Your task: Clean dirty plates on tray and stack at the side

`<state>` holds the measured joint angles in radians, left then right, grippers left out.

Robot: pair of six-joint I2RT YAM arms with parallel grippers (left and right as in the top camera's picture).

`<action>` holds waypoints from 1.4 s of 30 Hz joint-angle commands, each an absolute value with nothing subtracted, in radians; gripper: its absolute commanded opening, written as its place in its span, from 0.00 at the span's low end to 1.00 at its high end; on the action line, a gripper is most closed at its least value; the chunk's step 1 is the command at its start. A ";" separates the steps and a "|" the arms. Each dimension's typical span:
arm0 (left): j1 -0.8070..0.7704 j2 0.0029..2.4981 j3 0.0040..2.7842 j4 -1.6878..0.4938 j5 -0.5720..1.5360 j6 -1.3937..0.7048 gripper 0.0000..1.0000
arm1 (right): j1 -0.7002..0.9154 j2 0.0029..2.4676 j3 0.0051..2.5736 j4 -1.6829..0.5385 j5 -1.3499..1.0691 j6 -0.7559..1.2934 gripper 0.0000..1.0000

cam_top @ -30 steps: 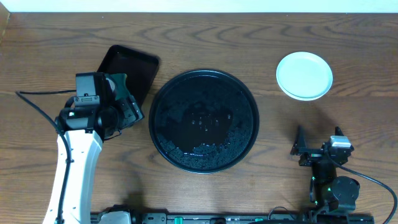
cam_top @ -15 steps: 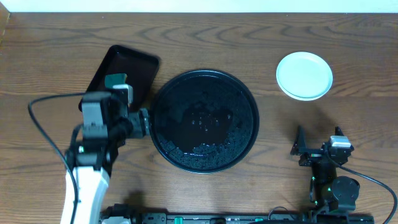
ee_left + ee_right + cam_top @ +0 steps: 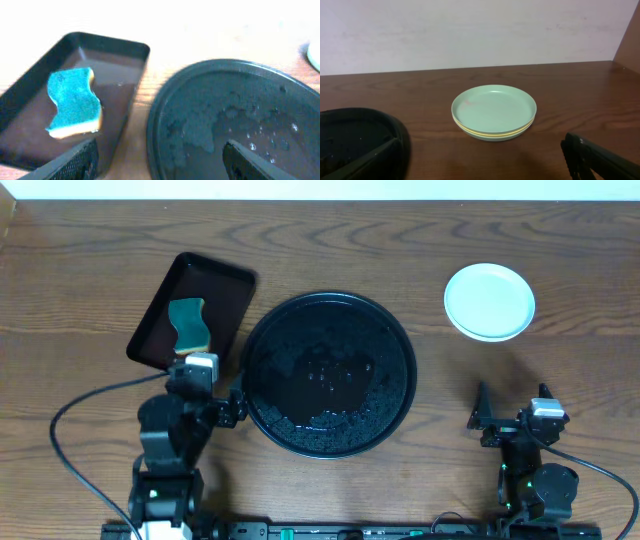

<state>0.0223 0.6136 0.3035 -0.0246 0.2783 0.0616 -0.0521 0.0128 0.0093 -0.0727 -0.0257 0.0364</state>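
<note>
The plates (image 3: 489,301) stand in one stack on the table at the back right; in the right wrist view (image 3: 494,112) a mint plate tops a yellow one and another mint one, with a faint reddish mark inside. The large round black tray (image 3: 328,373) holds no plates, only wet foam; it also shows in the left wrist view (image 3: 235,120). My left gripper (image 3: 227,408) is open and empty at the tray's left rim. My right gripper (image 3: 510,418) is open and empty, near the front right, in front of the stack.
A rectangular black tray (image 3: 228,285) at the back left holds a blue-green sponge (image 3: 188,325); both show in the left wrist view, the tray (image 3: 127,67) and the sponge (image 3: 73,102). A black cable (image 3: 75,420) loops left of my left arm.
My left arm has drawn back toward the front, uncovering the sponge that now lies in the rectangular tray. The right arm has not moved.
</note>
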 commanded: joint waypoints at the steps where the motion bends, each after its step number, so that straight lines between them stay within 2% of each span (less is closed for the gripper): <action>1: 0.023 0.558 0.261 0.002 0.230 0.078 0.80 | -0.062 0.006 0.006 -0.075 -0.027 0.021 0.99; 7: 0.023 0.487 0.209 0.016 0.168 0.078 0.80 | -0.062 0.006 0.006 -0.075 -0.027 0.021 0.99; 20: 0.023 0.336 0.003 0.278 0.167 0.078 0.80 | -0.062 0.006 0.006 -0.074 -0.027 0.021 0.99; 42: 0.023 0.163 0.004 0.271 0.167 0.139 0.80 | -0.062 0.006 0.006 -0.074 -0.027 0.021 0.99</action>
